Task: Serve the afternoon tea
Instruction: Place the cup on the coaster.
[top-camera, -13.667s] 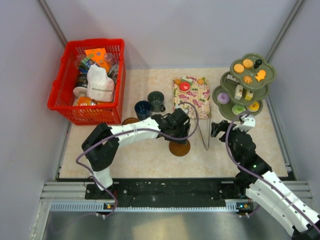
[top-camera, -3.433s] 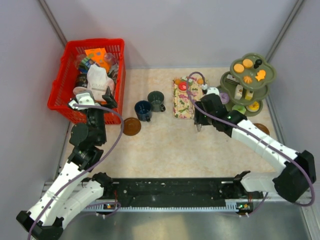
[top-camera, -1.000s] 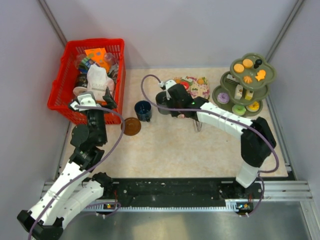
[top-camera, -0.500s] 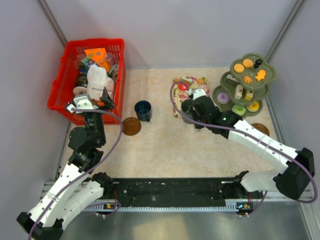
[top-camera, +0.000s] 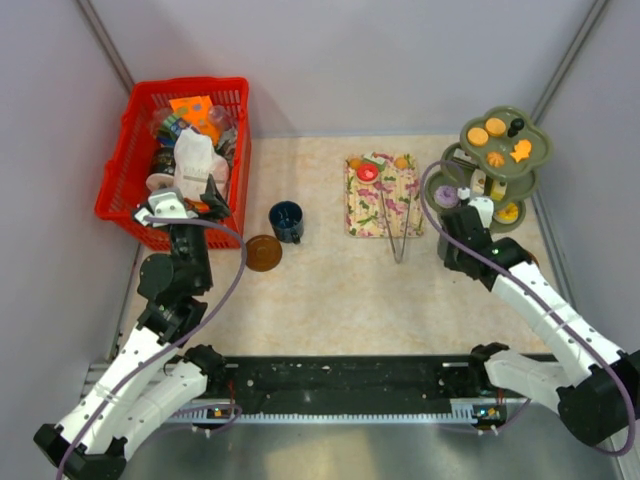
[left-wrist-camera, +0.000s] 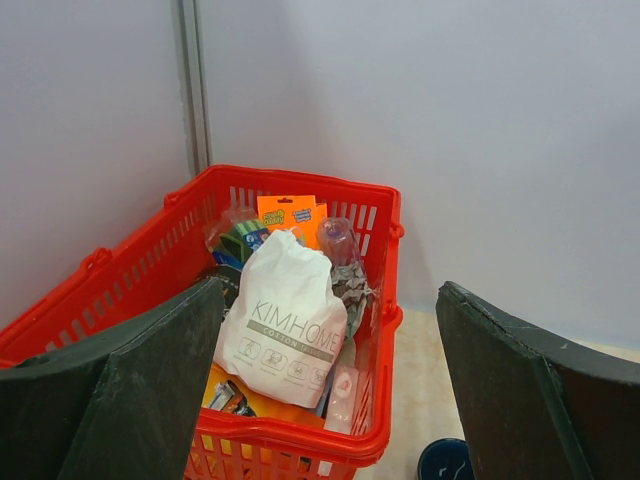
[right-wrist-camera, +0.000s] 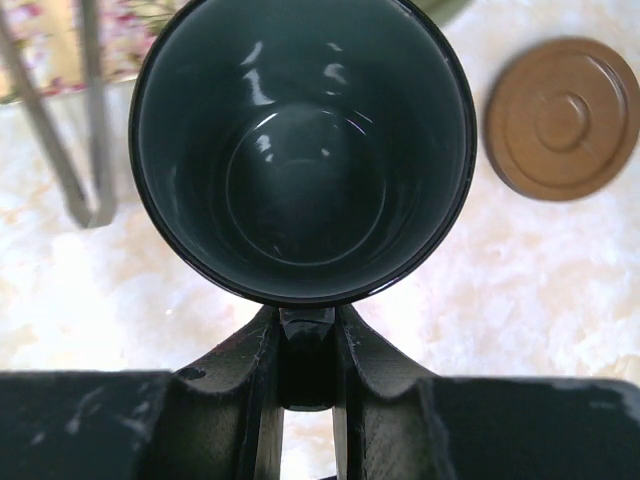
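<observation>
My right gripper is shut on the handle of the dark-green mug, which hangs upright and empty above the table. A round brown saucer lies just to its right. In the top view this gripper is in front of the olive-green three-tier stand with its pastries. The navy mug and the other brown saucer sit centre-left. My left gripper hovers open and empty at the near edge of the red basket.
A floral cloth with a few small pastries lies in the middle. Thin metal tongs rest across its near edge. The basket holds a white bag and mixed clutter. Walls close the sides and back.
My right arm has carried the dark-green mug from beside the navy mug, across the cloth, to the right in front of the stand. The left arm has risen and moved to the red basket.
</observation>
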